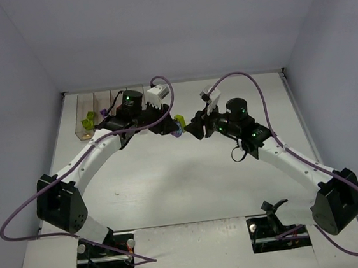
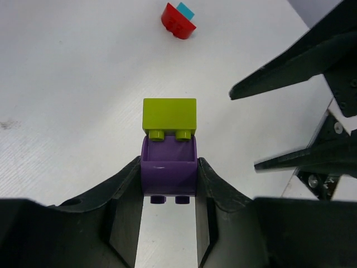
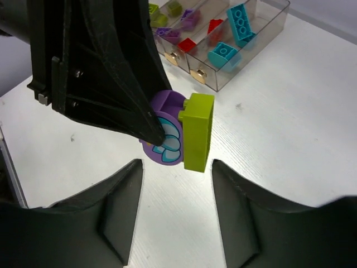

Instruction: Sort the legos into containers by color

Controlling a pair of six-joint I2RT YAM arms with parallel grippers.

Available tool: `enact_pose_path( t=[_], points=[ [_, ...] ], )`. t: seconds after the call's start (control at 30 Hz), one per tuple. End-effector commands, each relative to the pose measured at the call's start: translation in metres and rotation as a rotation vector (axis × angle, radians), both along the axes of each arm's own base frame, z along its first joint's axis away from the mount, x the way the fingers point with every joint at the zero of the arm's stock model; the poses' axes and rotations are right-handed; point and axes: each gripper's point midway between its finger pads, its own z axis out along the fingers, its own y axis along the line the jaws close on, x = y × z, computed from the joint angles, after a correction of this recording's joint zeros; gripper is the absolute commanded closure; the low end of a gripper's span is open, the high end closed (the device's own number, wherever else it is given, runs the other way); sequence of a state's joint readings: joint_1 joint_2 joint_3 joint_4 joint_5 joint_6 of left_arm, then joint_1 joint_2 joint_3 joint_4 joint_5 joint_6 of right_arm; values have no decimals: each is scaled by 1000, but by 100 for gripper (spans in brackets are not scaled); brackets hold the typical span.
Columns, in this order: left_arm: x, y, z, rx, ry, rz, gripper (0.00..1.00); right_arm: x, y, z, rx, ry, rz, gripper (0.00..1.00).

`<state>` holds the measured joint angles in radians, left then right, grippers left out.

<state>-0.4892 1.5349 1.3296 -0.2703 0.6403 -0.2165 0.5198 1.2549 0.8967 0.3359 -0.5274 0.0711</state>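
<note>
Clear plastic bins [image 3: 254, 53], four joined in a row, are seen well beyond the right gripper [image 3: 175, 166] and off to its right. They are already stocked with lime, purple, red and teal bricks, so the sorting is judged well under way. Between the two tools a stuck-together pair is being dealt with. The left gripper [image 2: 168, 167] is clamped on a rounded purple plastic brick [image 2: 167, 176]. A lime green rectangular plastic block [image 2: 169, 115] is plugged onto that brick's far end, past the left fingertips. The pair appears to be held up off the white table [image 2: 67, 89]. The right gripper's jaws are parted wider than the lime block and stand just short of it, touching nothing. The step in hand is taken to be the splitting of the two colours. Next, the right jaws would need to be brought forward around the lime block alone, closed on it, and drawn away against the left grip. Little room is left, since the left fingers [image 3: 111, 67] lie right beside the lime block and could be struck. A small red plastic brick [image 2: 178, 22] with a teal piece on it lies on the table well ahead of the left gripper, out of the way
</note>
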Motion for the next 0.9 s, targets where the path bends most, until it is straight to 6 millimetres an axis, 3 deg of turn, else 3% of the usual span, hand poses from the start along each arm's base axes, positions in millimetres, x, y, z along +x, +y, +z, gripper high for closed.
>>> enact_pose_path(
  t=[0.0, 0.13, 0.2, 0.23, 0.4, 0.7, 0.87],
  points=[
    [2, 6, 35, -3, -184, -19, 91, 16, 1, 53, 110, -61, -81, 60],
    [-1, 7, 37, -4, -231, -42, 91, 27, 6, 53, 128, -24, -112, 65],
    [-4, 6, 40, -9, -242, -63, 91, 30, 10, 59, 140, -20, -106, 57],
    [-15, 4, 44, -8, -289, -148, 89, 29, 14, 59, 113, -54, -21, 50],
    [-28, 9, 48, 64, -461, -320, 89, 24, 2, 57, 95, -101, 158, 50],
    [-53, 16, 51, 142, -602, -582, 89, -3, 0, 61, 15, -259, 461, 45],
    [-58, 14, 51, 144, -609, -657, 89, -14, 11, 59, -6, -275, 542, 34]
  ],
)
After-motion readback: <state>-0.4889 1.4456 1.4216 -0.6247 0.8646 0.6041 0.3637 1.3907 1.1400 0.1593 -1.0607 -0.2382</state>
